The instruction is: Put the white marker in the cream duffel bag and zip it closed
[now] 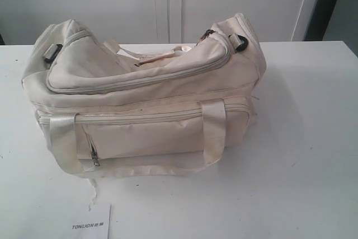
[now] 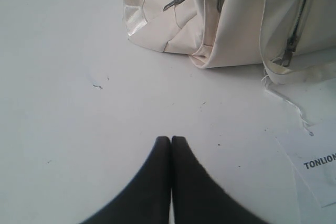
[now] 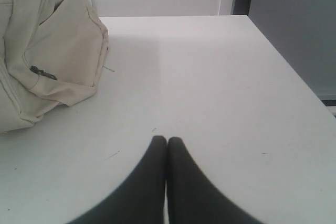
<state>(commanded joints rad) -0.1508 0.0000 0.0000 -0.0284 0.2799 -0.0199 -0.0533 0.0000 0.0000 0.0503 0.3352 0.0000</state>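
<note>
Left wrist view: left claw (image 2: 171, 139) clenched, open tabletop (image 2: 63, 93) all round; one bag (image 2: 236, 19) ahead, one card (image 2: 315, 166) near. Right claw (image 3: 167, 140) clenched, same bag ahead, tabletop edge well apart.

A white table (image 2: 63, 129) spreads beneath and ahead of the left gripper (image 2: 171, 138). A flat white card (image 2: 315, 166) printed "TONLION" lies on it, ahead and off to one side. Dark specks (image 2: 97, 85) mark the tabletop nearby.

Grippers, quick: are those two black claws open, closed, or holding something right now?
Left gripper: closed, holding nothing.
Right gripper: closed, holding nothing.
</note>
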